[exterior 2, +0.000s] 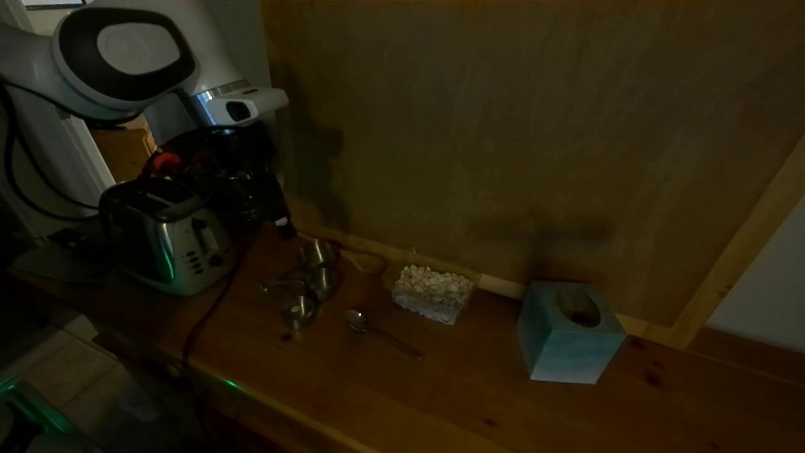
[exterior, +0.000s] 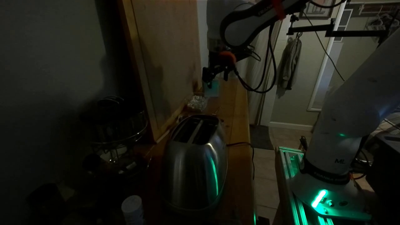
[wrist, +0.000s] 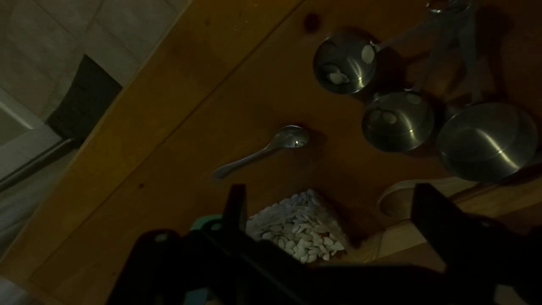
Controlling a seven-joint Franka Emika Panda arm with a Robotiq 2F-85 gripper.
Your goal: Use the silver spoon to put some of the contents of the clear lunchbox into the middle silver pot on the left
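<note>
A silver spoon (wrist: pixel 291 137) lies on the wooden counter, also seen in an exterior view (exterior 2: pixel 357 321). The clear lunchbox (wrist: pixel 277 207) holds many pale flat pieces; it also shows in both exterior views (exterior 2: pixel 431 308) (exterior: pixel 197 103). Three silver pots stand in a row with handles together: a small one (wrist: pixel 358 71), the middle one (wrist: pixel 394 137) and a large one (wrist: pixel 482 156). A few pale pieces lie in the small and middle pots. My gripper (wrist: pixel 330 190) is open and empty above the counter; in an exterior view (exterior 2: pixel 286 228) it is beyond the toaster.
A toaster (exterior 2: pixel 188 251) with a power cord (exterior 2: pixel 210 314) stands near the pots. A wooden spoon (exterior 2: pixel 363 261) lies by the back board (exterior 2: pixel 503 126). A blue tissue box (exterior 2: pixel 566 343) stands beyond the lunchbox. A wire rack (exterior: pixel 125 137) and white bottle (exterior: pixel 132 209) stand near the toaster.
</note>
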